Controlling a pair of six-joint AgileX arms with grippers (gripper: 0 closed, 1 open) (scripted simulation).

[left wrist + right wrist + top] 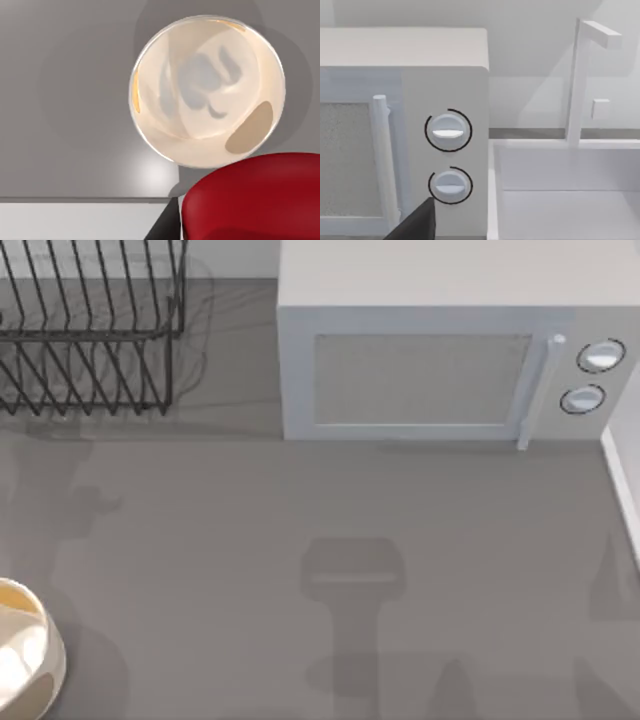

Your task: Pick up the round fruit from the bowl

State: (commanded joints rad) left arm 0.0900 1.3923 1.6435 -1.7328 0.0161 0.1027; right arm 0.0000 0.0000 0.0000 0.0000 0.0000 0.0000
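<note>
Hovering round fruit point(255, 197) above bowl point(200, 150)

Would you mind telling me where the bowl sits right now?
The bowl sits at the top view's lower left corner of the table; in the left wrist view it lies below the camera, empty, beside the round fruit.

Even, soft light falls from above, and the grey table point(300, 520) carries faint blurred shadows of the arms near its middle and along its edges. The rack point(90, 330) throws thin curved shadows beside the microwave point(440, 360). In the left wrist view the bowl point(260, 60) holds grey shadows and warm glints, a pale glare spot lies just beside it on the table, and the fruit point(255, 200) shows a soft sheen.
</note>
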